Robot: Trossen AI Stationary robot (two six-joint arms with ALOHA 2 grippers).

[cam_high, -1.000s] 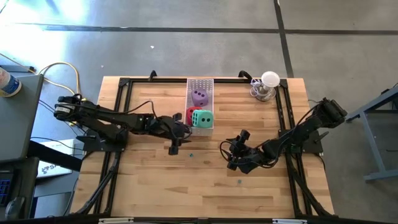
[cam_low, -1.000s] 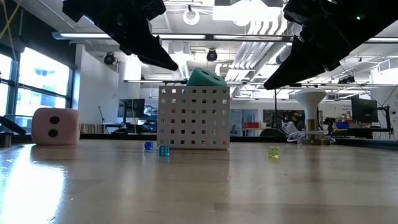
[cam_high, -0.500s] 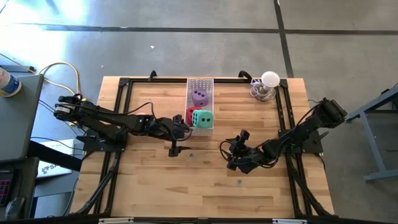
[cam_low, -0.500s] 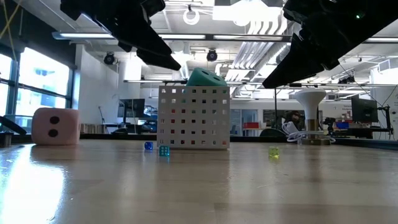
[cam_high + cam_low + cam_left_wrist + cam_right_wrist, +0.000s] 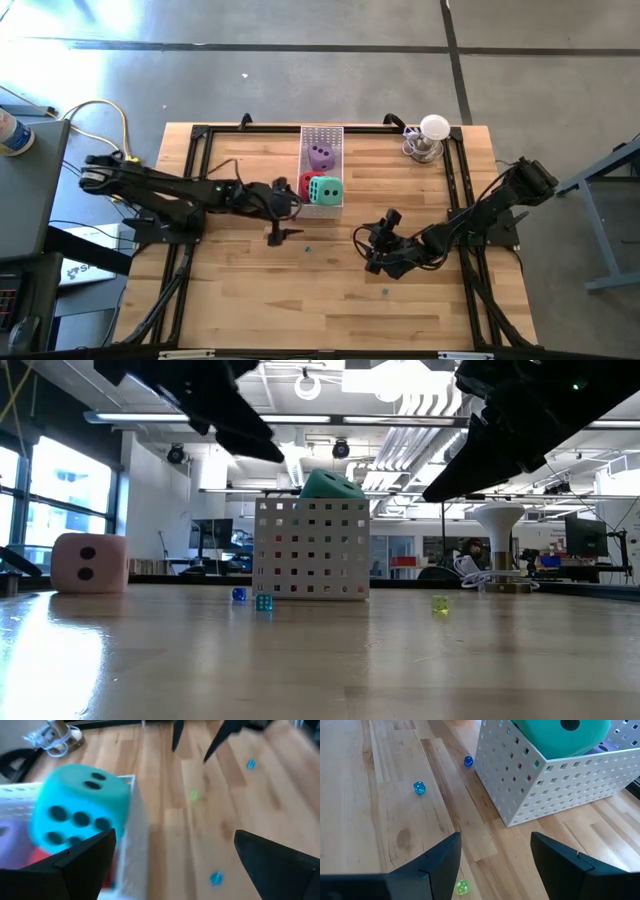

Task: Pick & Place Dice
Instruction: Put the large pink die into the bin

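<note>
Three dice sit in the white tray point(image 5: 321, 140) in the high view: purple die point(image 5: 321, 155), red die point(image 5: 306, 186), green die point(image 5: 324, 190). Left gripper point(image 5: 283, 212) hangs just beside the tray, jaws wide and empty; right gripper point(image 5: 375, 243) waits mid-table, half-open, holding nothing.

Low view: pink die point(image 5: 90, 563) rests on the table, well apart from the tray.

Left wrist view: green die fills the tray's corner.

We judge the pink die next: approach from above, square to its faces, close gently.

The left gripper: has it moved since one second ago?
Yes. In the high view the left gripper, open, has spread its jaws wider and shifted only slightly, leaving the green die in the tray.
</note>
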